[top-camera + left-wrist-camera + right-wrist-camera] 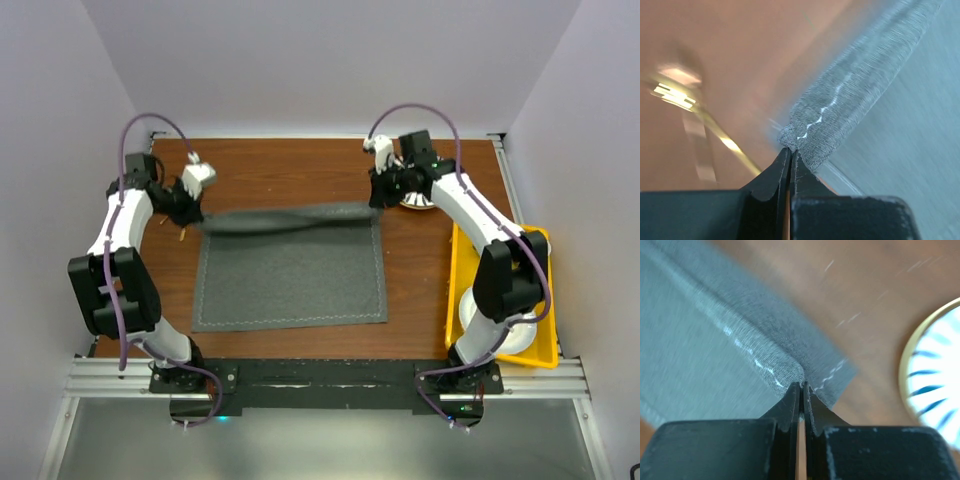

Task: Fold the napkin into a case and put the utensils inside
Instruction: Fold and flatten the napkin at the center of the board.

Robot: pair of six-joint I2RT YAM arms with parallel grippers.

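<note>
The left gripper (197, 216) and right gripper (377, 204) clamp tight on the 2 far corners of the napkin (290, 275); that edge stands ridged, open table (290, 170) beyond it.

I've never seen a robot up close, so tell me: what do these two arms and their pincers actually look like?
The left arm and right arm are built alike: rounded white shells alternating with chunky black joint blocks. A thin purple cable loops along each. The left pincer and right pincer each have two flat black fingers tapering to tips.

Wooden table (300, 170), yellow tray (456, 290), striped plate (935, 390)
</note>
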